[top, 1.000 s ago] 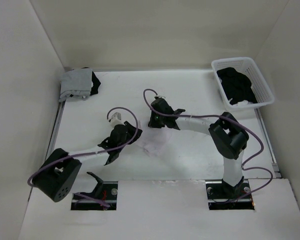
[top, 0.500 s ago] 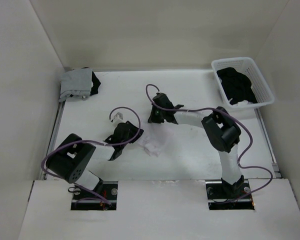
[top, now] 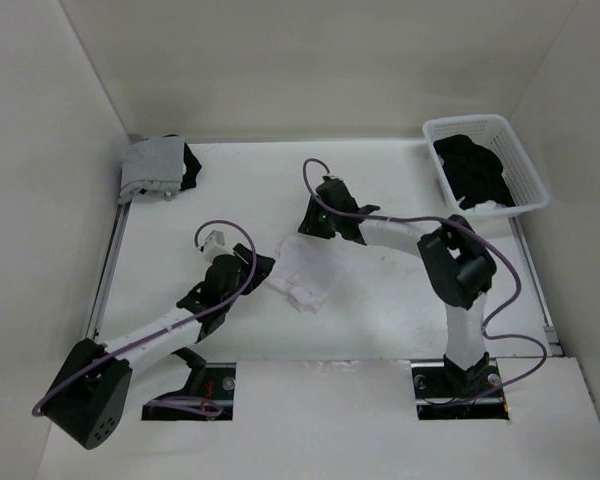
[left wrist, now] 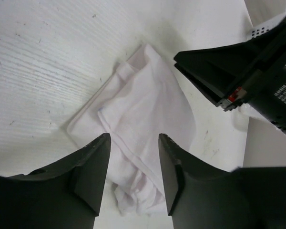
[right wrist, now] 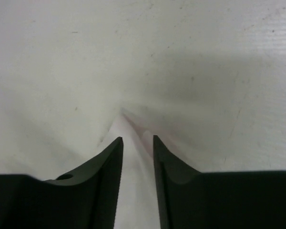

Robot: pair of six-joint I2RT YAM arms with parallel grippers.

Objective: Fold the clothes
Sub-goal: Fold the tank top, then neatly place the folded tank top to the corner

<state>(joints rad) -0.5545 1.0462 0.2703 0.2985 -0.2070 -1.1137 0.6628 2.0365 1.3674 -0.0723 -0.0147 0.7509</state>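
The pink cloth (top: pixel 302 272) is lying crumpled, partly folded, in the middle of the bench (top: pixel 400 300), with open room all around (edges well apart). The left claw (left wrist: pixel 133 143) is hovering over it with fingers apart. The right claw (right wrist: pixel 137 140) is standing narrowly parted with the cloth beneath; it is clamping nothing. Its white print (left wrist: pixel 285 93) is too small to read. Black clothes (top: pixel 472 168) are filling the basket (top: pixel 528 180), and a grey pile (top: pixel 152 165) is lying in the far left corner.

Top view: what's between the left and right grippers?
A crumpled pale pink garment lies on the table between the left gripper and the right gripper; nothing else. The left wrist view shows it too.
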